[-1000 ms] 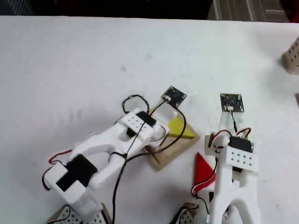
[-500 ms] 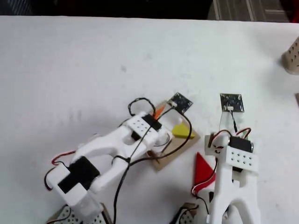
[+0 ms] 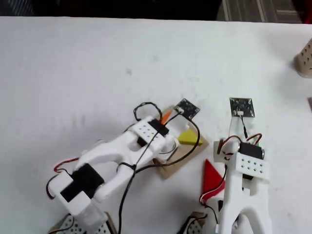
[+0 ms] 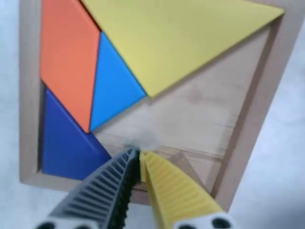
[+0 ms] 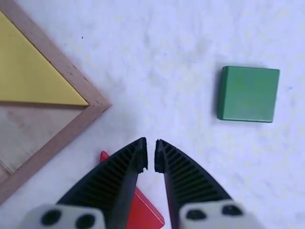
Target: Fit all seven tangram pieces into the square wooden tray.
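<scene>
White worktop [image 3: 73, 63]: broad bare surface on all sides of the set.

Square wooden tray [image 3: 185, 158]: sits between the two arms, turned corner-on. By my count it is partly filled, four pieces seated.

- Yellow triangle [image 4: 181, 38]: largest, seated along one rim.
- Red triangle [image 3: 210, 176]: loose on the worktop just beside the tray's outer rim, at the right arm.
- Orange piece [image 4: 66, 52]: seated against the side rim.
- Dark blue piece [image 4: 66, 143]: seated in a corner, touching the orange.
- Light blue triangle [image 4: 112, 81]: seated, wedged between orange and yellow.
- Green square [image 5: 248, 94]: loose, well apart from the tray, open worktop all round.

Open room: bare tray floor between one of the yellow's short edges and the near rims, likely enough for the red.

Left claw [image 4: 139, 157]: closed tip to tip, empty, over that bare floor.

Right claw [image 5: 150, 150]: all but closed, empty, above the red's corner.
</scene>
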You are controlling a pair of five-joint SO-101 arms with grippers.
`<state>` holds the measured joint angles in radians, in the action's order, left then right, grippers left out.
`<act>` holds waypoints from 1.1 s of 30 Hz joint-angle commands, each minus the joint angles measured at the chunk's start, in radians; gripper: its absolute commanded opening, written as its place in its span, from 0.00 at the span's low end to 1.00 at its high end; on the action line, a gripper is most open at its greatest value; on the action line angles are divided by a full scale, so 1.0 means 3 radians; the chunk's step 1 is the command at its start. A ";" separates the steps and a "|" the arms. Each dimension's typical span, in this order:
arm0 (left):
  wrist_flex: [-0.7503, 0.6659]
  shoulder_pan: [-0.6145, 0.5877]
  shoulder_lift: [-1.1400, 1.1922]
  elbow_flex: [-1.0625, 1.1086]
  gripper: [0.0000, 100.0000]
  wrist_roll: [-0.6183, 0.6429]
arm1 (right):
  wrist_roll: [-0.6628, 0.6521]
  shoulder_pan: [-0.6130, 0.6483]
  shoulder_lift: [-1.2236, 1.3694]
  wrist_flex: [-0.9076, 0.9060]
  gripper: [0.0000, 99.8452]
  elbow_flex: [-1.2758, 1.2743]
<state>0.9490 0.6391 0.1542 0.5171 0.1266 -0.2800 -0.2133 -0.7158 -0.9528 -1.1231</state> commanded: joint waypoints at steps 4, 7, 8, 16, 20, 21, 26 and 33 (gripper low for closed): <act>0.0245 -0.0110 -0.0355 -0.0072 0.02 -0.0031 | -0.0036 -0.0018 -0.0105 0.0049 0.04 0.0015; 0.0307 -0.0176 -0.0637 0.0015 0.02 -0.0031 | -0.0036 -0.0018 -0.0105 0.0049 0.04 0.0015; 0.0271 -0.0182 -0.0729 0.0082 0.02 -0.0031 | -0.0036 -0.0018 -0.0105 0.0049 0.04 0.0015; -0.0266 -0.0294 -0.1363 0.0598 0.02 -0.0031 | -0.0036 -0.0054 -0.0105 0.0064 0.04 0.0026; -0.0859 -0.0724 -0.1404 0.0813 0.02 -0.0031 | -0.0031 -0.0350 -0.0100 0.0294 0.04 0.0107; -0.1038 -0.0846 -0.1383 0.0849 0.02 -0.0031 | -0.0031 -0.0407 -0.0074 0.0274 0.04 0.0164; -0.1662 -0.1337 -0.1230 0.0926 0.02 -0.0031 | -0.0491 -0.0514 0.0442 -0.0018 0.10 0.0690; -0.1877 -0.1506 -0.1036 0.0890 0.02 -0.0031 | -0.0921 -0.0632 0.1588 -0.0136 0.18 0.1596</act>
<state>0.4442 0.2140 -0.1619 0.8055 0.1266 -0.4964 -0.3805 -0.3322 -0.9866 -0.7764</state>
